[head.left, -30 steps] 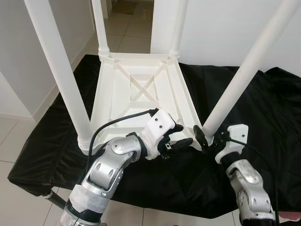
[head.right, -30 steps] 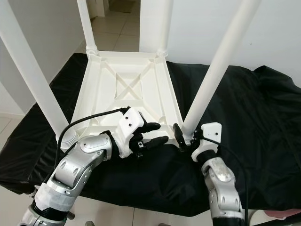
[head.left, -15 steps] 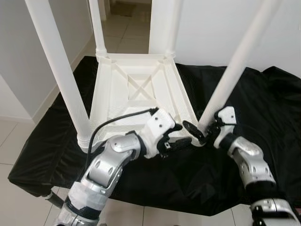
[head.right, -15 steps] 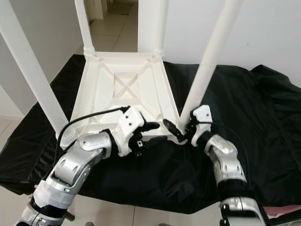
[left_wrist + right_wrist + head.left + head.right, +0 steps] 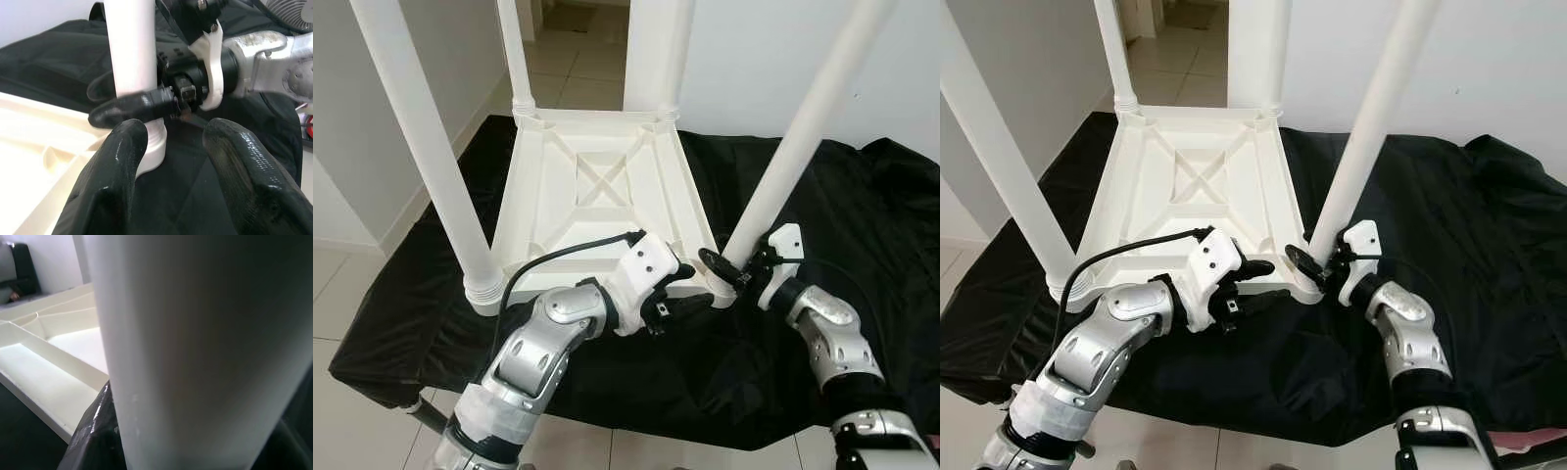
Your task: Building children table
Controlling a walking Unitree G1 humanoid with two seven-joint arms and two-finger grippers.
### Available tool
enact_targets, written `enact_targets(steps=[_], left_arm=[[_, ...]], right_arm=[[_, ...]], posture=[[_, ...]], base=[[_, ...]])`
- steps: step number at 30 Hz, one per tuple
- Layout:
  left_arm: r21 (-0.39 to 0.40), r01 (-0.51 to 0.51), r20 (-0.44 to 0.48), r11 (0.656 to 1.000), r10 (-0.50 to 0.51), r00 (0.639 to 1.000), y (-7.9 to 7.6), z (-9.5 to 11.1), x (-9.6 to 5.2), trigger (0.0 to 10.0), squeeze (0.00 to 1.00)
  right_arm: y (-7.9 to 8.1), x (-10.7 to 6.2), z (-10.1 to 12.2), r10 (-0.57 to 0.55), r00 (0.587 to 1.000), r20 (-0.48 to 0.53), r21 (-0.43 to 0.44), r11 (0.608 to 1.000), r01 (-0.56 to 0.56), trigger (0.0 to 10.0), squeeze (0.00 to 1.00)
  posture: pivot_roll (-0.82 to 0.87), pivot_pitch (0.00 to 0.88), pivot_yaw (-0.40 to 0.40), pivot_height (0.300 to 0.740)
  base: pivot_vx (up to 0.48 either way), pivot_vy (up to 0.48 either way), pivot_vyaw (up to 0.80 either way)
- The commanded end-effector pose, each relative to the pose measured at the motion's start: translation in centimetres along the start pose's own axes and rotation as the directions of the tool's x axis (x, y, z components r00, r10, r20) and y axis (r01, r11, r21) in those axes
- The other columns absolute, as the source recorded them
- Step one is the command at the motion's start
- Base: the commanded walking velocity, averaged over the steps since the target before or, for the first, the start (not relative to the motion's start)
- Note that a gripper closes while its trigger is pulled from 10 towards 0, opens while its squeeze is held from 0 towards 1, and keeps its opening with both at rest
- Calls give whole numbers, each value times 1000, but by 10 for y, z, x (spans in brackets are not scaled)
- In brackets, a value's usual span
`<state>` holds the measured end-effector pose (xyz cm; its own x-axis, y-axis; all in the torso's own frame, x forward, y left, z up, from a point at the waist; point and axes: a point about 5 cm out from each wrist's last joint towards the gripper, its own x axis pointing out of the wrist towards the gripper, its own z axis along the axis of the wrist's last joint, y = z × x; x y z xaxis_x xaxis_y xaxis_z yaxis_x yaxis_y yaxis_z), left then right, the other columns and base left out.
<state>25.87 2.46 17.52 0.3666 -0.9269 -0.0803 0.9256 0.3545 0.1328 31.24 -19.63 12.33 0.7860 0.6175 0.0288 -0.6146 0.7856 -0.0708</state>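
White plastic children's table [image 5: 597, 211], upside down on a black-draped surface.

The tabletop lies face down, its ribbed underside up, with an X-shaped brace [image 5: 604, 186] crossing the middle panel and raised ribs running along the edges. Four round white legs stand up from the corner sockets. The near left leg [image 5: 431, 157] and the near right leg [image 5: 798, 147] lean outward as they rise; the far left leg [image 5: 514, 54] stands close to upright, and the far right leg [image 5: 668, 54] rises beside it at the far edge. Each leg ends in a ringed collar where it meets its socket, clearest at the near left corner [image 5: 487, 289].
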Motion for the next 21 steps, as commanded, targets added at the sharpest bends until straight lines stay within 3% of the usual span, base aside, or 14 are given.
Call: enact_targets(steps=[1,6,7,8,9,12,13,14,16,19,20,21], left_arm=[[2,-26,8,1000,26,1000,2,1,1,10000,0],[-1,-26,9,1000,26,1000,0,0,0,10000,0],[0,-23,5,1000,23,1000,0,0,0,10000,0],[0,-23,5,1000,23,1000,0,0,0,10000,0],[4,-24,1,1000,24,1000,1,-1,-1,10000,0],[8,-25,-1,1000,25,1000,1,-1,-1,10000,0],[8,-32,-2,999,32,999,3,-1,-2,10000,0],[8,-32,-2,999,32,999,3,-1,-2,10000,0],[11,-44,2,999,44,999,6,0,-2,10000,0],[16,-50,6,999,50,999,7,0,-2,10000,0],[16,-50,6,999,50,999,7,0,-2,10000,0],[21,-54,9,998,54,998,7,0,-1,10000,0]], right_arm=[[5,-2,-5,-32,999,6,45,998,32,10000,0],[11,-5,-4,-110,994,23,38,993,109,10000,0],[17,-6,0,-244,968,58,10,970,244,10000,0],[17,-6,0,-244,968,58,10,970,244,10000,0],[23,-8,2,-332,940,78,46,943,329,10000,0],[26,-8,2,-358,930,79,76,933,353,10000,0],[32,-9,4,-447,891,85,95,893,439,10000,0],[32,-9,4,-447,891,85,95,893,439,10000,0],[38,-10,4,-586,807,76,148,807,572,10000,0],[43,-12,5,-732,681,39,84,681,727,10000,0],[43,-12,5,-732,681,39,84,681,727,10000,0],[49,-10,3,-786,619,6,120,615,779,10000,0]], posture=[[-89,0,-33,740],[-83,0,-27,740],[-82,0,-29,740],[-82,0,-29,740],[-72,0,-38,740],[-72,0,-38,740],[-67,0,-42,740],[-67,0,-42,740],[-54,0,-56,740],[-52,0,-62,740],[-52,0,-62,740],[-40,0,-78,740]], base=[[0,0,0],[0,0,0],[0,0,0],[0,0,0],[0,0,0],[0,0,0],[0,0,0],[0,0,0],[0,0,0],[0,0,0],[0,0,0],[0,0,0]])
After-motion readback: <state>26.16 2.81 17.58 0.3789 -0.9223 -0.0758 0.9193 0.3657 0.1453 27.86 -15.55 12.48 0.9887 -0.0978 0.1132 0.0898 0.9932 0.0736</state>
